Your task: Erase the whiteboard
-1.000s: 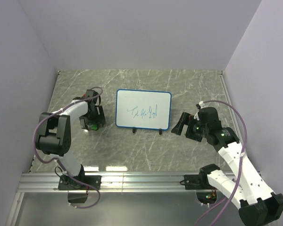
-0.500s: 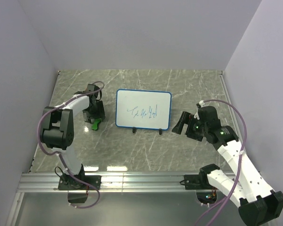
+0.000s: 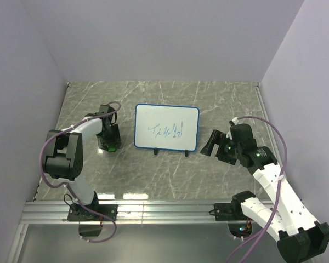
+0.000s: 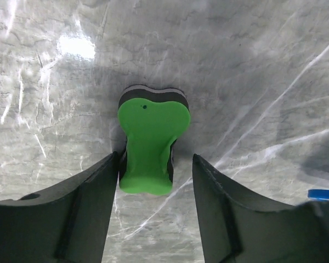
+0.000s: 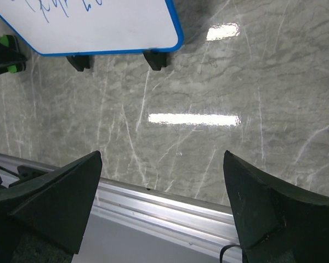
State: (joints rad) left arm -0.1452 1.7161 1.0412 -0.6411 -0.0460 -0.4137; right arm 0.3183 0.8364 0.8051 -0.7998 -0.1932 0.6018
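- The whiteboard (image 3: 166,127) stands on its black feet at the middle of the counter (image 3: 153,170), with a blue scribble (image 3: 166,131) on its face.
- The left fingers (image 3: 108,142) are down at the counter just left of the whiteboard. They are spread apart around a green eraser (image 4: 152,139), which lies flat between them and is not clamped.
- The right fingers (image 3: 210,144) are parted wide and hold nothing. They hang just right of the whiteboard's lower right corner, apart from it.
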